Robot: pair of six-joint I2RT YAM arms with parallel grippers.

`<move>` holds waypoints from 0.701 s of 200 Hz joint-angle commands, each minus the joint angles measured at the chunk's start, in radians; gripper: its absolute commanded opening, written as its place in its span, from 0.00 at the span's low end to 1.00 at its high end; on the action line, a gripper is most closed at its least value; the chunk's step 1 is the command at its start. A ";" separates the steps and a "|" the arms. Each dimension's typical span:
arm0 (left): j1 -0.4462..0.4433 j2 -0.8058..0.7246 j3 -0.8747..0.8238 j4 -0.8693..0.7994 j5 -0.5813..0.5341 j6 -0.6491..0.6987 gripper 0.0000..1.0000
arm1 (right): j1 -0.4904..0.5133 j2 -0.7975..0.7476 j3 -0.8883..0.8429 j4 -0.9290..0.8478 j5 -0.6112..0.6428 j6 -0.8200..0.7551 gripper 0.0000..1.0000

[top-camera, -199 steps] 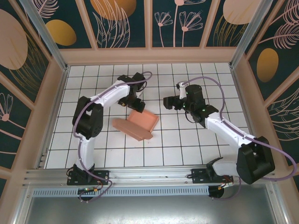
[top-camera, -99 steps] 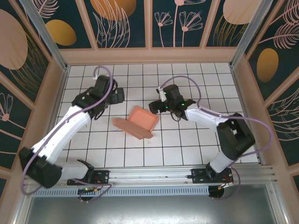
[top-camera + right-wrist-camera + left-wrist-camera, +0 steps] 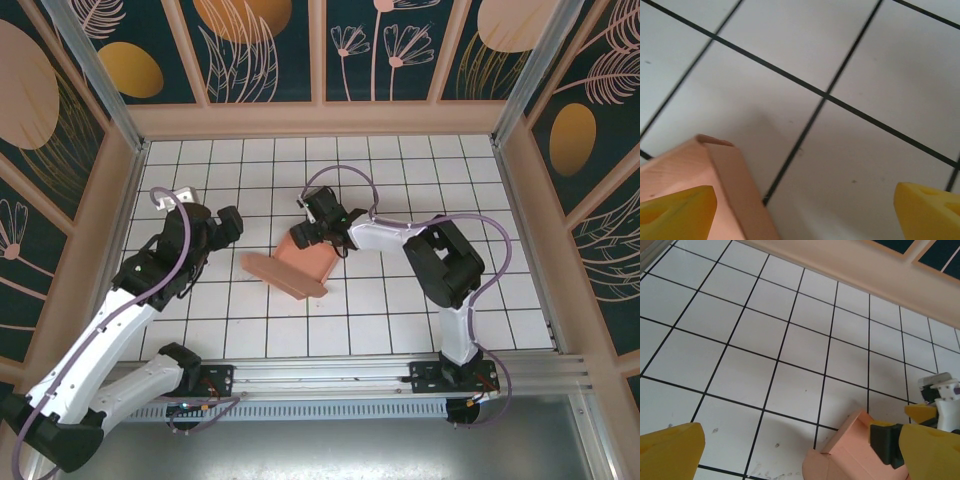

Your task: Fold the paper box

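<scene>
The salmon-pink paper box (image 3: 312, 260) lies partly folded in the middle of the tiled floor, with raised walls and a flap stretching out to its left. My right gripper (image 3: 303, 231) hangs open at the box's far corner. In the right wrist view the box wall (image 3: 737, 187) stands between the yellow fingers (image 3: 682, 212) of the right gripper (image 3: 805, 202), and nothing is gripped. My left gripper (image 3: 234, 222) is open about a tile left of the box. In the left wrist view the box (image 3: 850, 452) sits low right of the left gripper (image 3: 790, 440).
The white tiled floor (image 3: 400, 310) is ringed by a low wooden rim (image 3: 320, 120) and patterned walls. The metal rail (image 3: 330, 375) carrying both arm bases runs along the near edge. My right arm's gripper (image 3: 939, 396) shows in the left wrist view beyond the box.
The left gripper has moved away from the box's far edge and swung left, opening wider. The right gripper has moved left onto the box's far corner. The box has stayed put.
</scene>
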State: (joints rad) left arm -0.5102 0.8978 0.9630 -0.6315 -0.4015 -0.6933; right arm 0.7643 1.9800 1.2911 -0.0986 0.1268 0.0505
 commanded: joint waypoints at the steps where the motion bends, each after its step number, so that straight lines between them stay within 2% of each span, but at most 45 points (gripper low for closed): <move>1: 0.004 0.008 -0.015 0.044 0.021 0.023 0.99 | -0.048 -0.020 -0.001 0.004 0.084 0.054 0.91; 45: 0.004 0.068 -0.002 0.137 0.119 0.093 0.99 | -0.178 -0.148 -0.163 0.046 0.088 0.164 0.90; 86: 0.004 0.110 -0.003 0.202 0.144 0.104 0.99 | -0.298 -0.324 -0.386 0.084 0.066 0.268 0.88; 116: 0.004 0.110 -0.033 0.266 0.156 0.090 0.99 | -0.314 -0.451 -0.526 0.127 -0.026 0.203 0.88; 140: 0.004 0.110 -0.051 0.274 0.118 0.012 0.99 | -0.318 -0.571 -0.602 0.191 -0.106 0.138 0.88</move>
State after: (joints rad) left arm -0.5102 1.0126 0.9375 -0.4095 -0.2634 -0.6197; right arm 0.4469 1.5185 0.7452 -0.0063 0.1162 0.2451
